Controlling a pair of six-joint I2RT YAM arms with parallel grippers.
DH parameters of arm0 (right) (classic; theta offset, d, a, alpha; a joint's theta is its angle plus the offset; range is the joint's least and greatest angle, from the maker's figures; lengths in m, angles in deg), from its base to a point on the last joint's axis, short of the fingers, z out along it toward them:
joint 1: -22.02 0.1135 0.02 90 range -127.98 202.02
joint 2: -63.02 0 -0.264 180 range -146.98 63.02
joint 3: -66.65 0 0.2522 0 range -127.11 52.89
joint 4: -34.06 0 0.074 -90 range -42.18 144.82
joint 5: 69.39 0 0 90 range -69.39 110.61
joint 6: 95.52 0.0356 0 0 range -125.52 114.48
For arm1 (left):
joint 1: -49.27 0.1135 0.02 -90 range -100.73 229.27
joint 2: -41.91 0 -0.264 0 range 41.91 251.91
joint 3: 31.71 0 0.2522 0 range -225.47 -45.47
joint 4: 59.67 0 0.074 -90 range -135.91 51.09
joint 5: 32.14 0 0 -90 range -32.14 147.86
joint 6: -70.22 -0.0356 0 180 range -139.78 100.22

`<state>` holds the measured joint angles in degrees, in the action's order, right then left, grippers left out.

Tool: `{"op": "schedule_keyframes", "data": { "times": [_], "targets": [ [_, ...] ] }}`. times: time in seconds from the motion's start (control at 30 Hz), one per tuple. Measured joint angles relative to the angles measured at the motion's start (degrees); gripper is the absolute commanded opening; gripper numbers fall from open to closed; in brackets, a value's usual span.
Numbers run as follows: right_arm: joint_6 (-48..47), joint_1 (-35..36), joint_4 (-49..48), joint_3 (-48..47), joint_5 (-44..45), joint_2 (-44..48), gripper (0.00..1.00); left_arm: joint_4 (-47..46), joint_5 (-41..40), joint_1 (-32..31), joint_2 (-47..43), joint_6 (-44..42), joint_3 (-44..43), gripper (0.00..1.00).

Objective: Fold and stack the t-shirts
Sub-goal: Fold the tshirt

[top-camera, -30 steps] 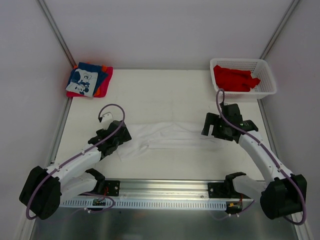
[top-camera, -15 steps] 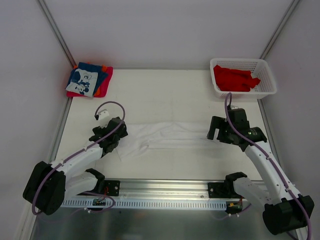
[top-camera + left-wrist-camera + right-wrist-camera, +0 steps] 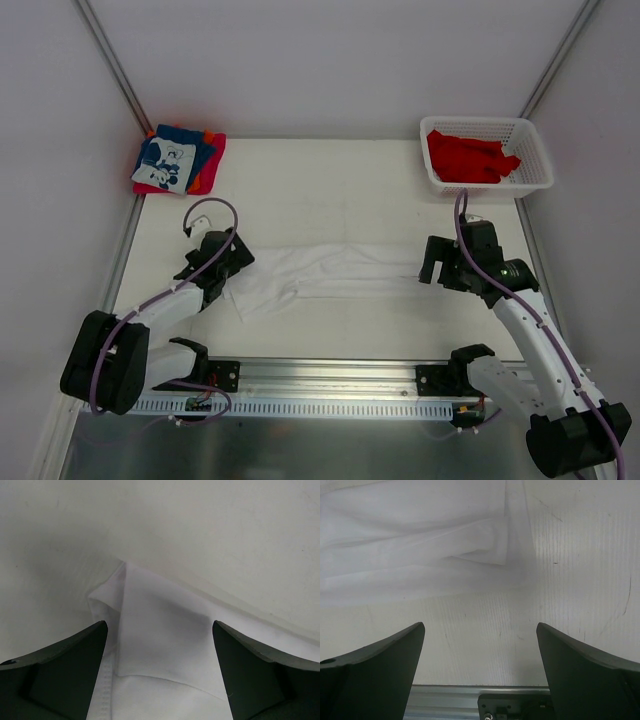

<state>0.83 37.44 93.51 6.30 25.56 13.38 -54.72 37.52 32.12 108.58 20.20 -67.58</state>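
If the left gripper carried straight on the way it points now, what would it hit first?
Probably the folded corner of the plain white cloth t-shirt, ahead between the open fingers of the left gripper, though depth is unclear.

My 2 arms (image 3: 160,312) (image 3: 535,330) show white with black joints; left hand (image 3: 159,630) and right hand (image 3: 480,627) black, purple cables (image 3: 213,200) alongside.

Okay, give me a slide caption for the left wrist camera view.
Open left claw poised over a folded corner of the white t-shirt lying on the table.
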Motion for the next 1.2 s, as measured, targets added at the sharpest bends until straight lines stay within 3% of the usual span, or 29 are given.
{"op": "schedule_keyframes", "data": {
  "times": [0.27, 0.6, 0.73, 0.77, 0.83, 0.87, 0.93, 0.97, 1.2],
  "targets": [
    [0.0, 0.0, 0.1, 0.0, 0.4, 0.0, 0.99, -3.8, 2.8, 0.0, 1.0, 0.0, 0.2, 0.86],
    [-0.4, 0.0, 0.1, 0.0, 0.8, 0.0, 0.99, -5.9, 3.2, 0.0, 2.5, 1.1, 0.7, 0.72],
    [-0.7, 0.0, 0.2, 0.0, 1.1, -0.1, 1.00, -5.9, 3.2, 0.0, 3.5, 1.7, 0.7, 0.58],
    [-0.7, 0.0, 0.2, 0.0, 1.2, -0.2, 0.99, -5.8, 3.2, 0.0, 3.6, 1.9, 0.7, 0.48],
    [-0.8, 0.0, 0.2, 0.0, 1.4, -0.2, 1.00, -5.9, 3.2, 0.0, 3.6, 2.8, 0.7, 0.38],
    [-0.8, 0.0, 0.2, 0.0, 1.6, -0.2, 0.99, -5.8, 3.1, 0.0, 3.6, 2.9, 0.7, 0.22],
    [-0.9, 0.0, 0.2, 0.0, 1.8, -0.2, 0.99, -5.6, 2.9, 0.0, 3.6, 3.5, 0.7, 0.11],
    [-0.9, 0.0, 0.2, 0.0, 1.8, -0.2, 0.99, -5.4, 2.8, 0.0, 3.6, 3.7, 0.7, 0.00],
    [-0.9, 0.0, 0.2, 0.0, 1.9, -0.8, 0.99, -3.7, 1.6, 0.0, 2.9, 4.2, 0.7, 0.00]
  ]
}}
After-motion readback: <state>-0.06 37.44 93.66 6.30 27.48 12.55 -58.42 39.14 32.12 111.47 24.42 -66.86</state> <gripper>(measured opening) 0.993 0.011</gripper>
